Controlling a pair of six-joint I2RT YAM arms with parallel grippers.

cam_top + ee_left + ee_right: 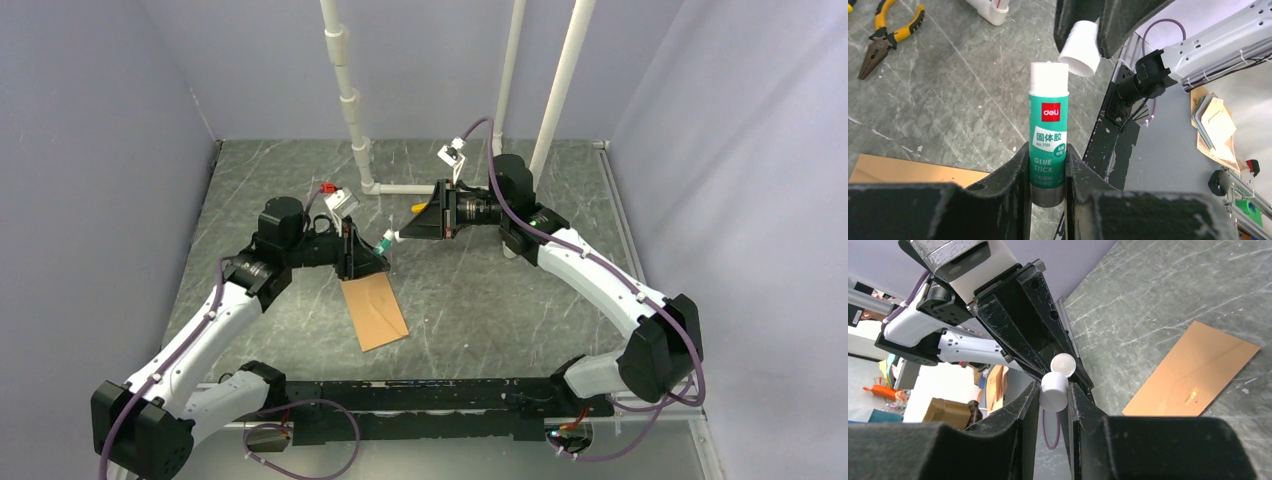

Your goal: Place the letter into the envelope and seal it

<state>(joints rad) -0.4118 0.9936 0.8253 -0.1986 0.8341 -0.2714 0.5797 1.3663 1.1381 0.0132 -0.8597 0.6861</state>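
I am pinching my left gripper (1047, 154) tight on the lower barrel of the glue stick (1048, 115), a smooth green-labelled plastic tube, so its white end is pointing clear of my jaws. My right gripper (1053, 399) is squeezing the small white cylindrical cap (1054, 387), tilted just off that end, I judge to bare the glue for sealing. Below, on the marbled grey table (480, 290), the envelope (374, 312) is lying flat, matte kraft brown and faintly creased. The letter is showing nowhere; it is possibly inside. Yellow-handled pliers (885, 35) are lying farther off.
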